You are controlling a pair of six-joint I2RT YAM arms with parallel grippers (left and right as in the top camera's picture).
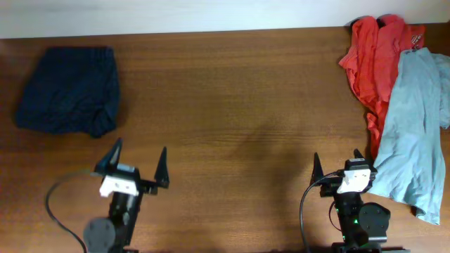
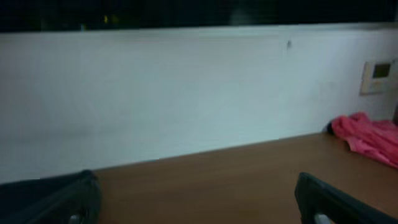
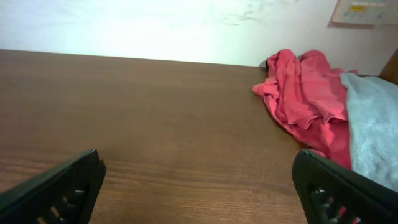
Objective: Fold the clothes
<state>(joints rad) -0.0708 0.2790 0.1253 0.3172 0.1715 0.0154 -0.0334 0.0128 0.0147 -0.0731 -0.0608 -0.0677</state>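
The dark navy shorts (image 1: 69, 90) lie folded in a flat, neat rectangle at the table's far left in the overhead view. My left gripper (image 1: 139, 160) is open and empty, a little in front and to the right of the shorts. My right gripper (image 1: 337, 160) is open and empty at the front right, far from the shorts. The shorts do not show in the right wrist view, and I cannot make them out in the left wrist view. In the wrist views both sets of fingers (image 2: 199, 199) (image 3: 199, 186) stand wide apart over bare wood.
A red garment (image 1: 376, 53) and a pale blue-grey shirt (image 1: 415, 126) lie heaped at the far right, the shirt close beside my right gripper. Both show in the right wrist view (image 3: 305, 93) (image 3: 376, 124). A white wall (image 2: 186, 93) runs behind the table.
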